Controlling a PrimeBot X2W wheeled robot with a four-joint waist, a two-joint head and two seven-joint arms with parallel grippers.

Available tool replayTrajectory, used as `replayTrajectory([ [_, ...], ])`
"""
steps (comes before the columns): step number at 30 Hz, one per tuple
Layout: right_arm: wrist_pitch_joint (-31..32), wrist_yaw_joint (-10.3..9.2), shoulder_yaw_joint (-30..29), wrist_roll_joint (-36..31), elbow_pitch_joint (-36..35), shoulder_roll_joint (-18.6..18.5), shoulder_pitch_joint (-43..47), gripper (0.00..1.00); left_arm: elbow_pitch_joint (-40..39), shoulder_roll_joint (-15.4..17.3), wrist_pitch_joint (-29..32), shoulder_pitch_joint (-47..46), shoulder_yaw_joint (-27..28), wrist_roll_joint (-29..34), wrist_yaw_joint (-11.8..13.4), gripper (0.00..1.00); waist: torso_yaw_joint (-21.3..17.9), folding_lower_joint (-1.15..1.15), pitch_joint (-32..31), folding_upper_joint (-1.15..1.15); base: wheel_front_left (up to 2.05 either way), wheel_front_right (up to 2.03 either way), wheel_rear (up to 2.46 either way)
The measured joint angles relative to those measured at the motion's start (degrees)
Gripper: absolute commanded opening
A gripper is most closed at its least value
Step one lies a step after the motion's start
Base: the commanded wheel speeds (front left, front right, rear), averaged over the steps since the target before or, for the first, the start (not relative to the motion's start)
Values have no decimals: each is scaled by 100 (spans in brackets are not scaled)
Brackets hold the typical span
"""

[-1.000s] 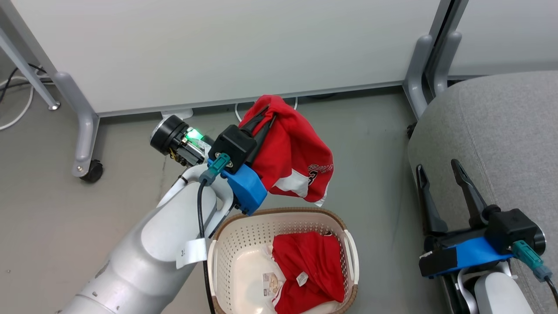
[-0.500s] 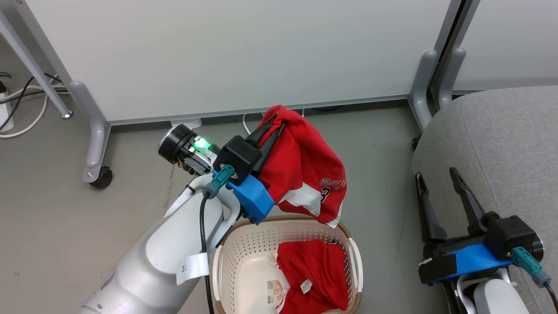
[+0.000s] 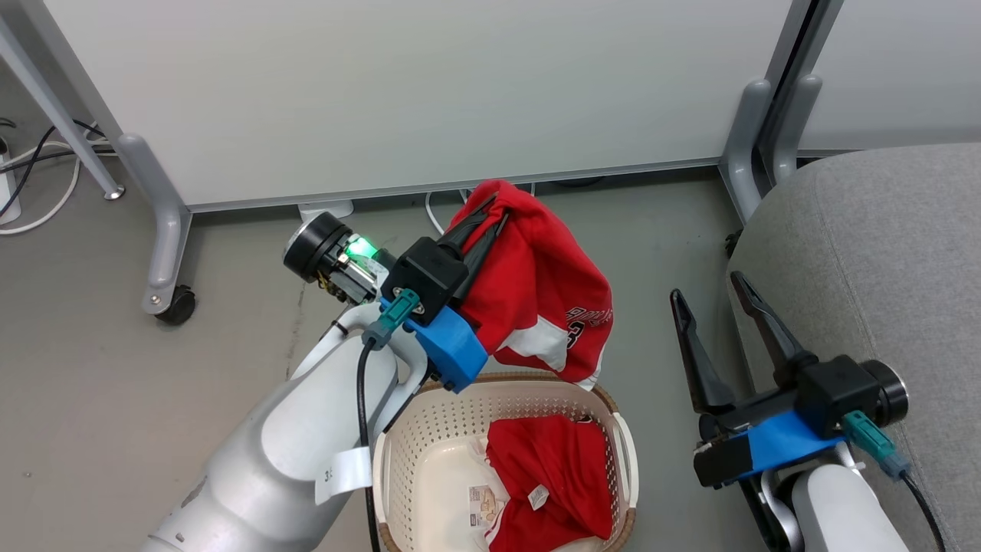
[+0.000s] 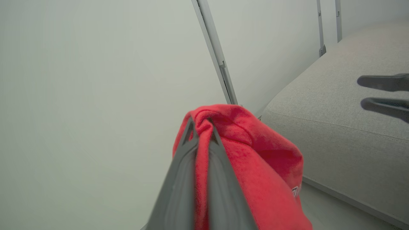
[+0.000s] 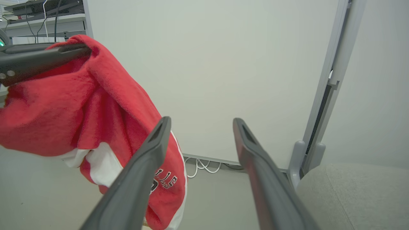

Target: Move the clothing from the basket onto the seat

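Observation:
My left gripper (image 3: 490,207) is shut on a red garment with white panels (image 3: 548,295), which hangs in the air above the far rim of the cream basket (image 3: 429,437). In the left wrist view the red cloth (image 4: 255,153) is pinched between the left gripper (image 4: 200,123) fingertips. A second red piece of clothing (image 3: 552,475) lies inside the basket. My right gripper (image 3: 709,287) stands open and empty just left of the grey seat (image 3: 881,253). From the right wrist the hanging garment (image 5: 96,105) shows to the left of the right gripper (image 5: 203,123).
A white partition panel (image 3: 414,92) on grey wheeled legs (image 3: 165,253) stands behind the basket. A second panel leg (image 3: 747,146) sits by the seat's corner. White cables (image 3: 31,192) lie on the grey floor at far left.
The right gripper has moved left and forward, off the seat's edge toward the hanging garment. The left gripper still holds the garment at about the same height.

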Motion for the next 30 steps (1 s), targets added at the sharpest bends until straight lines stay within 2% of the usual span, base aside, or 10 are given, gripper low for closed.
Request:
replayTrajectory([
  [8, 0, 1, 935, -49, 260, -337, -625, 100, -53, -92, 0, -32, -30, 102, -46, 0, 57, 0, 87, 0, 0, 0, 0],
  [14, 0, 1, 1400, -75, 603, -535, -1073, 100, -104, -186, 1, -71, -111, 182, -90, 0, 135, 0, 130, 0, 0, 0, 0],
  [22, -1, 1, 1701, -244, 1228, -762, -1502, 100, -222, -279, 0, -103, -190, 274, -137, 0, 275, 0, 189, 0, 0, 0, 0],
  [30, -1, 1, 1846, -327, 1657, -820, -1781, 100, -278, -358, 0, -113, -309, 294, -177, 0, 368, 0, 172, 0, 0, 0, 0],
])
